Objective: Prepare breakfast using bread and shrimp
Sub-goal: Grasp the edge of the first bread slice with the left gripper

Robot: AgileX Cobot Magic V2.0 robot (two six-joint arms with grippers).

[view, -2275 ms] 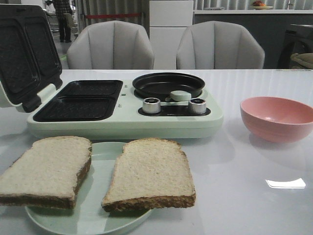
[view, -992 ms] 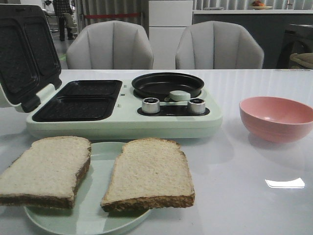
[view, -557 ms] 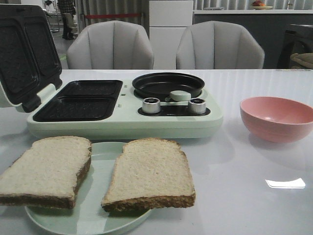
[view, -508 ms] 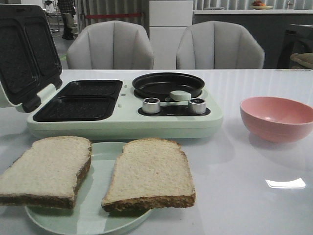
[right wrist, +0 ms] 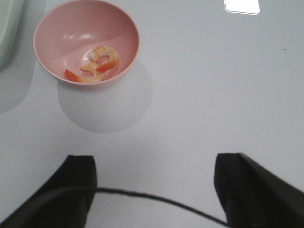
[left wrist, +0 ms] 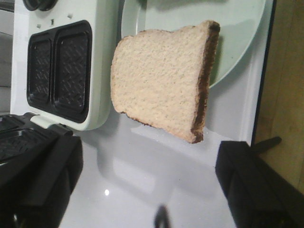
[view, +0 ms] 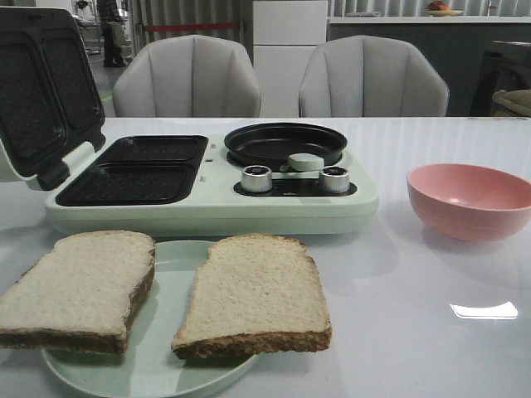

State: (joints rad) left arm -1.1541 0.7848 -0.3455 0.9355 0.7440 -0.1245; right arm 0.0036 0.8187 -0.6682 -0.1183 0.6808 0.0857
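Two slices of bread lie on a pale green plate (view: 178, 257) at the table's front: the left slice (view: 79, 286) and the right slice (view: 255, 292). The left slice also shows in the left wrist view (left wrist: 166, 80), overhanging the plate's rim. The shrimp (right wrist: 97, 64) lie in a pink bowl (right wrist: 61, 33), which stands at the right in the front view (view: 470, 201). My left gripper (left wrist: 152, 190) is open over bare table, short of the left slice. My right gripper (right wrist: 154, 185) is open over bare table, short of the bowl. Neither gripper shows in the front view.
A pale green breakfast maker (view: 207, 199) stands behind the plate, with an open lid (view: 41, 91), two black sandwich wells (view: 133, 170) and a round black pan (view: 286, 143) above two knobs. Two grey chairs stand beyond the table. The table's near edge shows in the left wrist view (left wrist: 266, 76).
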